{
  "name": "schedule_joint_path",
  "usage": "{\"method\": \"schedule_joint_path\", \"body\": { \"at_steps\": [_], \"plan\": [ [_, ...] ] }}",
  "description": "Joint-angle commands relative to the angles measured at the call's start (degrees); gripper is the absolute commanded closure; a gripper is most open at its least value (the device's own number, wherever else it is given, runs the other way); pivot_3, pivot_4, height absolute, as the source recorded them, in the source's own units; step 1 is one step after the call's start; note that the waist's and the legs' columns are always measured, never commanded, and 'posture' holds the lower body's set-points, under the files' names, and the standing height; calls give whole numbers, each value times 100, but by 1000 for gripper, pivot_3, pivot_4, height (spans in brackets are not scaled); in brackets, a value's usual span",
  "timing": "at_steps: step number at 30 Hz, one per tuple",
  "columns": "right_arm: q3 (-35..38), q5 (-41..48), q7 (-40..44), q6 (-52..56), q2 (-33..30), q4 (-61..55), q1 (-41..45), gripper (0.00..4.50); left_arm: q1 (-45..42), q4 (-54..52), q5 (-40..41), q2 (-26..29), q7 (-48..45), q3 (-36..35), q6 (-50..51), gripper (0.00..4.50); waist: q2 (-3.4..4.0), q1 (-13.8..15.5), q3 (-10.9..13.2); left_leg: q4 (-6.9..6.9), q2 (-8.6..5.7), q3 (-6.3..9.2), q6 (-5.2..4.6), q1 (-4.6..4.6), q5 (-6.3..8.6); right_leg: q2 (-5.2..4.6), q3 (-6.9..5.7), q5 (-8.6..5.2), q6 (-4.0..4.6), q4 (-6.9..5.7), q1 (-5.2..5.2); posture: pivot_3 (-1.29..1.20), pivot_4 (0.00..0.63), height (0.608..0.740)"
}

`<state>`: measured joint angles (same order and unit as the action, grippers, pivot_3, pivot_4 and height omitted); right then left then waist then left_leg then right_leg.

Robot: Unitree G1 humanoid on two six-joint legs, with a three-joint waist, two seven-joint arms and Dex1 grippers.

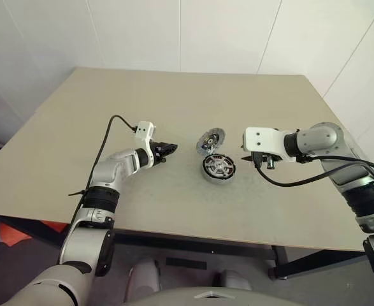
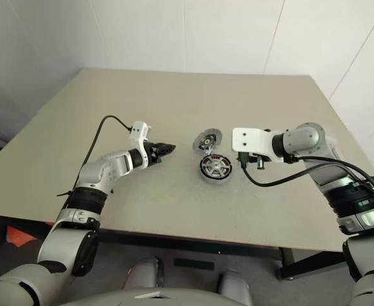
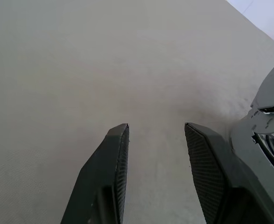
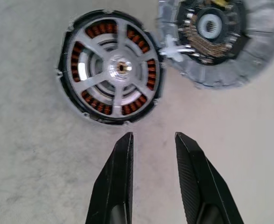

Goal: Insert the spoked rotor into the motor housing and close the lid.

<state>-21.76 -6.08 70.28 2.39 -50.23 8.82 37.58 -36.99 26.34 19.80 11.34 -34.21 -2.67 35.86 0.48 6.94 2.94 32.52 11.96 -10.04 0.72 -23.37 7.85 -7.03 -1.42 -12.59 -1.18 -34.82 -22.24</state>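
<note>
The spoked rotor (image 4: 113, 70) lies flat inside the motor housing (image 1: 212, 175) near the table's middle, with copper windings showing between its spokes. The lid (image 4: 221, 37) stands tilted just behind the housing, its inner face with the dark centre turned toward me and its edge against the housing's rim. My right gripper (image 4: 154, 137) hangs a little to the right of the housing, pointing down, open with nothing between its fingers. My left gripper (image 1: 169, 149) hovers to the left of the lid and housing, pointing toward them, open and holding nothing.
The beige table (image 1: 174, 102) stretches well beyond the parts on all sides. Black cables trail from both wrists. White walls stand behind the table's far edge.
</note>
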Motion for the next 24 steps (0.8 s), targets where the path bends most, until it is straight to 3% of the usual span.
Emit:
{"method": "schedule_joint_path", "body": {
  "at_steps": [1,5,24],
  "plan": [
    [-300,-311,457,-738,29,372,298,2934,26,-233,52,-2,74,-138,-133,2475,0,4,0,12,1,0,-11,-7,7,0,-1,0,0,-1,-1,0,0,740],
    [-487,-578,652,-1372,73,701,411,2934,221,-422,91,33,169,-220,-96,2475,0,11,1,54,-8,-2,-47,-29,29,-6,-3,0,1,-2,0,0,0,740],
    [-653,-1043,647,-1864,650,1410,447,2934,360,-695,97,62,298,-274,55,2475,-1,-27,1,68,1,-2,-46,0,29,-5,-2,5,7,-18,18,0,0,740]
  ]
}}
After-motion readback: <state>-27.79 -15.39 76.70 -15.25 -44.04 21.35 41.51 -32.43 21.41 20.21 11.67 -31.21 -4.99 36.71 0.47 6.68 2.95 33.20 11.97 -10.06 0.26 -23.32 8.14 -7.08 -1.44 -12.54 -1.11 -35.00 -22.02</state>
